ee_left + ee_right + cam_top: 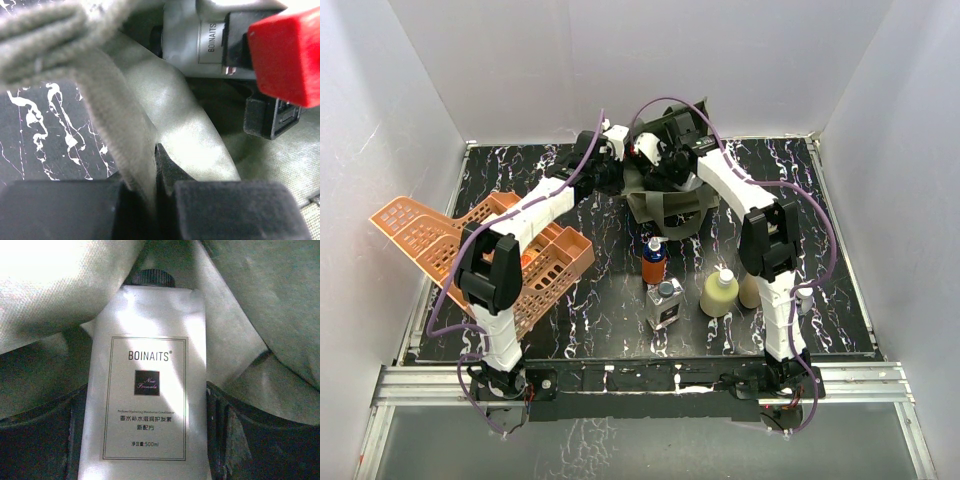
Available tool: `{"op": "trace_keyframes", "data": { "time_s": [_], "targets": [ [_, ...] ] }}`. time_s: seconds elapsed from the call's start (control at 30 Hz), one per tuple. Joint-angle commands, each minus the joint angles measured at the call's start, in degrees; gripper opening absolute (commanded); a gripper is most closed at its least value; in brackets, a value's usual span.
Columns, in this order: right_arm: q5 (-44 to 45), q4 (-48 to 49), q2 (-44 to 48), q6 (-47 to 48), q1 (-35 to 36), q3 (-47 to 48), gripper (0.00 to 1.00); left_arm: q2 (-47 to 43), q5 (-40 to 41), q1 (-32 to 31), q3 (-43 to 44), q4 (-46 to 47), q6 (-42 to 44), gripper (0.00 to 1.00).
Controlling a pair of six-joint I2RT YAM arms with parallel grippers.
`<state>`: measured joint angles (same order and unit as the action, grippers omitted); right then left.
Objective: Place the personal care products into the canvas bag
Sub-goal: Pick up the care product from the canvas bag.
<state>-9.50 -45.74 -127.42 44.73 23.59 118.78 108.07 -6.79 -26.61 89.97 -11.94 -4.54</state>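
The olive canvas bag [660,208] sits at twelve o'clock on your table [590,330]. Your left gripper [150,195] is pinched fully closed on its rim fabric. Your right gripper [145,440], jaws wide, grips the white bottle [145,365], with bag fabric all around it. The orange bottle [653,262] and pump bottle [719,292] stand at the bag's six o'clock.

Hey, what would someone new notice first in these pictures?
At the far middle, the left gripper pinches the fabric of the olive canvas bag while the right gripper holds a white BOINAITS bottle amid its folds. Orange baskets sit at the left edge.
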Motion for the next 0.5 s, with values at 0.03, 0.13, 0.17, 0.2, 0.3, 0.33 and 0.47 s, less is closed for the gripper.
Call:
{"op": "trace_keyframes", "data": {
  "time_s": [0.03, 0.13, 0.17, 0.2, 0.3, 0.33, 0.47],
  "targets": [
    [0.4, 8.1, 9.0, -0.7, 1.1, 7.8, 0.08, 1.0, 1.3, -0.6, -0.1, 0.7, -0.3, 0.00],
    [1.1, 8.1, 9.8, -0.5, 1.1, 8.5, 0.08, 1.6, 1.2, -0.6, 0.4, 0.7, -0.3, 0.00],
    [1.2, 8.2, 10.0, -0.5, 1.1, 8.6, 0.08, 1.6, 1.3, -0.6, 0.4, 0.7, -0.4, 0.00],
    [1.3, 8.2, 10.3, -0.6, 1.1, 8.9, 0.08, 1.7, 1.3, -0.6, 0.4, 0.7, -0.4, 0.00],
    [1.3, 8.6, 11.2, -1.1, 1.1, 9.0, 0.08, 1.9, 1.2, -0.6, 0.5, 0.7, -0.6, 0.00],
    [1.2, 8.8, 11.6, -1.2, 1.1, 8.9, 0.08, 1.9, 1.1, -0.6, 0.7, 0.7, -0.7, 0.00],
    [1.6, 9.5, 12.5, -1.7, 1.1, 8.5, 0.08, 2.0, 0.8, -0.6, 0.7, 0.7, -0.8, 0.00]
  ]
}}
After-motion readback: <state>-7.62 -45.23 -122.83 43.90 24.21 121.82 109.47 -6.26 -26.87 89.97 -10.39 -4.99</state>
